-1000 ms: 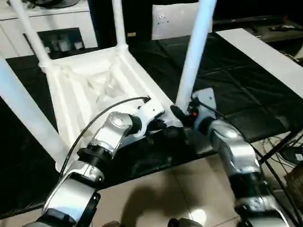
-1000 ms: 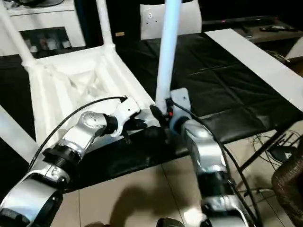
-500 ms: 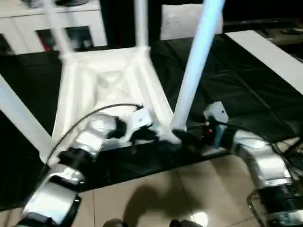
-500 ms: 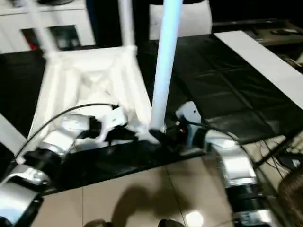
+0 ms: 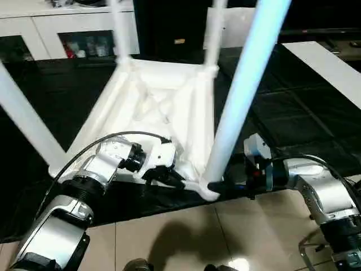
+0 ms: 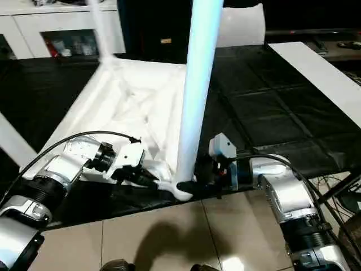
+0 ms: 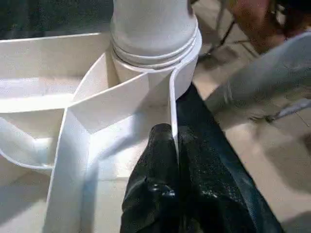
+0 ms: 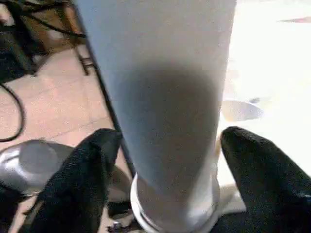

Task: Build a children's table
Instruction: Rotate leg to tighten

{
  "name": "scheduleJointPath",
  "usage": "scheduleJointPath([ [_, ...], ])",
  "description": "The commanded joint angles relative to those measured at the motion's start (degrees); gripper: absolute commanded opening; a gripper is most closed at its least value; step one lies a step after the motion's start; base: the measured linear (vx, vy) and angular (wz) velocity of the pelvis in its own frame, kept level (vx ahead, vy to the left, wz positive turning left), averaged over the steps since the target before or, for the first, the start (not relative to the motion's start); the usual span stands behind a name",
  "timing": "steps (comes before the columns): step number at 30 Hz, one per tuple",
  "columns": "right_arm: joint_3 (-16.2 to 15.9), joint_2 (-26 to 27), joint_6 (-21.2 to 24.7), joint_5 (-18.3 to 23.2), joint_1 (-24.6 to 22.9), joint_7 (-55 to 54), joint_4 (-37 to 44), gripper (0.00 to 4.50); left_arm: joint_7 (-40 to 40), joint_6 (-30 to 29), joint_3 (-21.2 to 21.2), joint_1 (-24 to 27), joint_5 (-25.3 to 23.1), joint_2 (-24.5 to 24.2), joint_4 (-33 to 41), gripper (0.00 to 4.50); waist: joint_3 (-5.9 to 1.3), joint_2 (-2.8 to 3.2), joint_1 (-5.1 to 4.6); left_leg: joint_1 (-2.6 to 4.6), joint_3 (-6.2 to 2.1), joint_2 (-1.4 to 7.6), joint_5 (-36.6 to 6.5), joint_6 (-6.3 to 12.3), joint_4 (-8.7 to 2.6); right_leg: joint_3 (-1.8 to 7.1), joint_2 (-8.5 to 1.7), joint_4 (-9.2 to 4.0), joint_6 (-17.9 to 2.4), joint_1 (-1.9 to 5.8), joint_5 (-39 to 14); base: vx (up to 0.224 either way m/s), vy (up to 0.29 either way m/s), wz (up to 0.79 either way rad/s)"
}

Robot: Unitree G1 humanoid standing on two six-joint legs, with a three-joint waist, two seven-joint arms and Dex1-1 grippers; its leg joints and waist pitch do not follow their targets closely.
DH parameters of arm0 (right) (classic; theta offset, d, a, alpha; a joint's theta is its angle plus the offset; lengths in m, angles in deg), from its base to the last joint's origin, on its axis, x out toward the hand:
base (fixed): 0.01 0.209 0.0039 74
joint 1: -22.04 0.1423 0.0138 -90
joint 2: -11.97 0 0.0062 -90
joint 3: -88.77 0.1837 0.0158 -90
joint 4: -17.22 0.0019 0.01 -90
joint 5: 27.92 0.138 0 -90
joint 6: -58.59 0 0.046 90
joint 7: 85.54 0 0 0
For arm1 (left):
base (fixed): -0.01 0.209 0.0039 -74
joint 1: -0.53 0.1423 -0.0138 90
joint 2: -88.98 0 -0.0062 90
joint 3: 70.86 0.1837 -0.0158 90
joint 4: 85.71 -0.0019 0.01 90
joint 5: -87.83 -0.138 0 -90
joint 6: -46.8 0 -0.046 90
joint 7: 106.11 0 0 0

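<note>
Table (image 5: 163, 107) lies upside down on a black mat (image 5: 293, 118), legs up. Left wrist view: left gripper (image 7: 176, 145) pinches the rim beside the near leg (image 7: 153, 24). Right wrist view: right gripper (image 8: 167, 145) fingers straddle that leg, spread.

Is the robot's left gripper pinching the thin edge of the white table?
Yes, in the left wrist view the left gripper has its two black fingers shut on the thin rim of the upside-down table, beside the corner leg.
</note>
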Motion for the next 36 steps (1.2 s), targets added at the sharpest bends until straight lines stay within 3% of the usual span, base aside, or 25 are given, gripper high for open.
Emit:
scheduleJointPath([
  [1,-0.7,-1.1,0.8,0.9,1.4,2.0,0.4,3.35,-3.2,2.6,2.3,-1.5,-0.4,0.5,0.6,0.0,-4.95,-0.88,-0.32,0.29,-0.03,3.04,-4.3,5.43,-3.63,4.13,-4.37,-3.09,-9.4,3.73,-13.5,0.0,0.0,0.0],
  [5,-1.4,-1.4,1.0,1.0,2.0,3.6,-0.1,3.06,-3.9,3.6,2.5,-1.8,-0.6,0.5,-0.1,0.0,-4.94,-1.0,-0.22,0.32,0.03,2.97,-4.8,4.76,-3.67,4.07,-4.39,-3.28,-8.7,3.74,-15.1,0.0,0.0,0.0],
  [16,-3.0,-2.5,2.9,1.7,2.4,7.1,0.5,2.1,-4.8,5.6,2.6,-2.7,-1.0,0.1,-2.6,0.0,-5.11,-1.25,-0.08,0.25,0.11,2.98,-4.4,4.62,-3.57,4.1,-4.36,-3.02,-9.1,3.87,-13.6,0.0,0.0,0.0],
  [23,-2.5,-1.3,4.5,2.5,1.9,5.6,1.3,2.03,-3.5,4.6,1.8,-2.6,-0.6,0.5,-3.2,0.0,-5.09,-1.08,-0.05,0.3,0.09,3.02,-4.4,4.44,-3.61,4.07,-4.3,-3.03,-9.1,3.82,-13.5,0.0,0.0,0.0],
  [25,-1.5,1.0,5.7,1.9,1.2,0.4,1.6,2.02,0.1,1.5,0.8,-2.8,-0.5,2.1,-3.1,0.0,-4.88,-1.26,-0.12,0.16,0.14,2.85,-5.2,3.88,-3.67,4.02,-4.41,-3.31,-8.4,3.85,-15.9,0.0,0.0,0.0],
  [27,-0.5,3.5,6.1,0.8,1.0,-5.3,1.2,2.02,4.2,-0.7,0.3,-3.1,-1.2,3.4,-3.2,0.0,-4.55,-1.12,-0.35,0.54,0.16,2.74,-7.2,2.76,-3.86,3.94,-4.39,-4.04,-7.0,3.6,-20.2,0.0,0.0,0.0],
  [29,-0.1,6.3,6.8,-1.3,1.0,-11.8,0.5,2.0,9.4,-3.1,-0.2,-3.6,-2.3,4.8,-3.8,0.0,-4.35,-1.24,-0.69,0.78,0.19,2.35,-9.3,1.63,-3.93,3.66,-4.31,-4.85,-4.9,3.61,-25.9,0.0,0.0,0.0],
  [31,0.8,11.0,9.0,-3.3,1.5,-21.0,-0.4,2.0,17.2,-8.7,-2.4,-4.3,-1.8,7.8,-4.1,0.0,-3.76,-0.98,-1.8,1.2,-0.02,1.96,-12.5,-0.14,-3.88,2.9,-4.16,-6.15,-2.2,3.16,-33.1,-0.06,0.0,-0.02],
  [33,1.6,13.2,9.7,-3.5,1.9,-24.5,-0.9,1.97,19.6,-10.3,-3.2,-4.6,-1.5,8.9,-4.1,0.0,-3.8,-1.07,-2.5,1.32,-0.24,1.74,-14.0,-0.56,-3.7,2.22,-4.24,-6.76,-1.0,3.31,-35.4,-0.03,0.004,-0.02],
  [34,2.8,16.7,11.5,-3.5,2.8,-29.9,-1.7,1.97,23.4,-12.6,-4.0,-4.8,-1.6,10.4,-3.9,0.0,-3.8,-0.96,-4.01,0.27,-0.86,1.82,-15.8,-0.67,-3.9,1.22,-3.89,-6.96,1.2,4.05,-36.0,0.0,0.0,0.0],
  [35,3.6,19.0,12.3,-3.7,3.6,-33.6,-2.5,1.96,26.4,-14.5,-4.9,-5.0,-1.4,11.5,-3.7,0.0,-3.68,-0.36,-4.41,0.72,-0.97,1.93,-17.2,-0.71,-3.82,0.87,-4.05,-7.56,1.4,3.69,-36.7,0.0,0.0,0.0],
  [36,4.1,20.5,12.9,-3.9,4.1,-36.0,-3.0,1.96,28.4,-15.7,-5.6,-5.1,-1.2,12.2,-3.6,0.0,-3.84,-0.35,-5.59,1.01,-1.12,1.9,-18.7,-0.65,-3.5,0.27,-4.21,-8.06,1.3,3.79,-36.1,0.0,0.0,0.0],
])
